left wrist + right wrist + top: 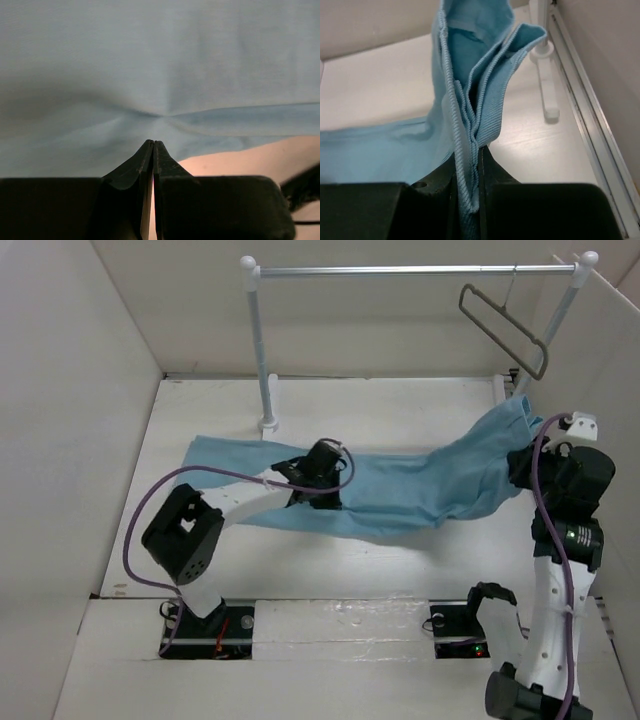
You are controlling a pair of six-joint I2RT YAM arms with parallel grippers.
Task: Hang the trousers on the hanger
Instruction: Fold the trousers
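Note:
The light blue trousers [400,490] lie stretched across the table from left to right, with the right end lifted. My right gripper [520,462] is shut on that raised ribbed waistband end; in the right wrist view the folded band [485,60] stands up out of the closed jaws of the gripper [474,150]. My left gripper [288,476] is down on the middle of the legs. In the left wrist view it [153,144] is shut and the cloth [150,60] puckers toward its tips, near the cloth's near edge. The dark grey hanger [505,328] hangs from the rail, above and behind the right gripper.
A white rail [400,270] with ball-topped posts spans the back; its left post [262,350] stands just behind the trousers, and its right foot [545,75] is beside the raised waistband. White walls [60,440] enclose the table on the left, back and right.

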